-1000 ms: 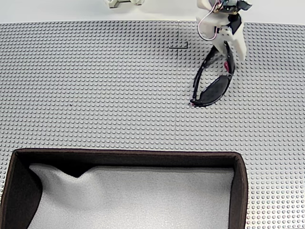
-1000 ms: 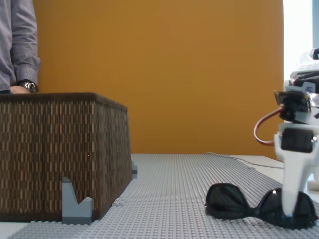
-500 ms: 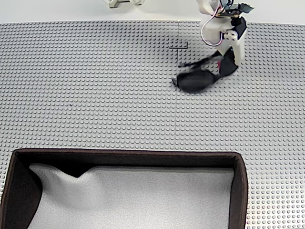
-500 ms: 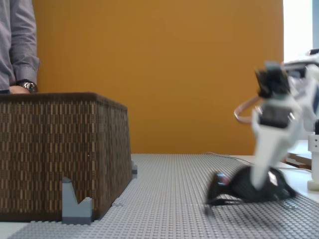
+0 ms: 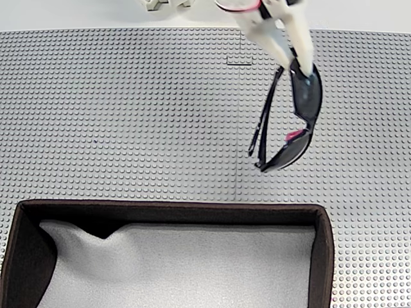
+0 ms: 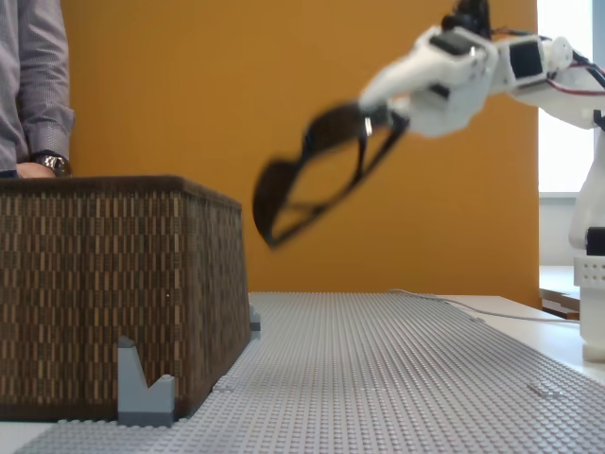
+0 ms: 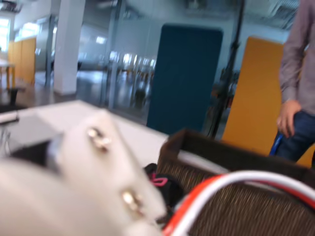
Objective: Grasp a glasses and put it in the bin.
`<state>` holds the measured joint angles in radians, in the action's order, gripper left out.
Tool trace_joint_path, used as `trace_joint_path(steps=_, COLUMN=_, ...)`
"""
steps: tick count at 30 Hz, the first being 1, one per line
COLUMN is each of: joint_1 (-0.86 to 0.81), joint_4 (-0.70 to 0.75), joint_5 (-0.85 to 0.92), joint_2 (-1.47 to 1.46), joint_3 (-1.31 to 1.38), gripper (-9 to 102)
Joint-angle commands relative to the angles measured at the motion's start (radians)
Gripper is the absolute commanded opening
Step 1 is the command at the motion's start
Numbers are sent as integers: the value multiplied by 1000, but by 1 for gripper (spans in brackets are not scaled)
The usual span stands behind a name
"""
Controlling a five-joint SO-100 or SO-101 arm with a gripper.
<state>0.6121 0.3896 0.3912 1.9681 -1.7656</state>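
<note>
The pincer (image 5: 307, 69) is pinched on the glasses (image 5: 289, 122), which hang from it by one end in mid-air. A second ago they lay on the studded counter (image 5: 128, 115); now they are lifted well clear of it, so the grasp appears done and the carry begun. In the side fixed view the glasses (image 6: 317, 170) are held only partly above rim height, just short of the bin (image 6: 113, 293). The arm is stretched out nearly level toward it.

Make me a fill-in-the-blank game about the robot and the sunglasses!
1. The gripper holds the sunglasses up in the ____.
2. The wall behind the robot is ____.
3. The basket on the mat is ____ than the sunglasses.
4. The person's sleeve is next to the ____.

Missing words: air; orange; bigger; basket
</note>
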Motion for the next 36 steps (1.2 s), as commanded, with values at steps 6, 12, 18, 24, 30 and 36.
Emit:
trace_joint_path(steps=6, joint_1=-103, joint_4=-344, joint_5=204, joint_2=20, joint_3=51, gripper=-1)
trace_joint_path(steps=12, joint_1=-190, joint_4=-419, joint_5=155, joint_2=-295, joint_3=216, gripper=-1)
trace_joint_path(steps=18, joint_1=-267, joint_4=-379, joint_5=48, joint_2=-675, joint_3=571, gripper=-1)
trace_joint_path(steps=24, joint_1=-314, joint_4=-316, joint_5=32, joint_2=-816, joint_3=773, gripper=8)
trace_joint_path(steps=30, joint_1=-337, joint_4=-163, joint_5=-31, joint_2=-790, joint_3=862, gripper=33)
trace_joint_path(steps=36, joint_1=-327, joint_4=-127, joint_5=-41, joint_2=-696, joint_3=876, gripper=33)
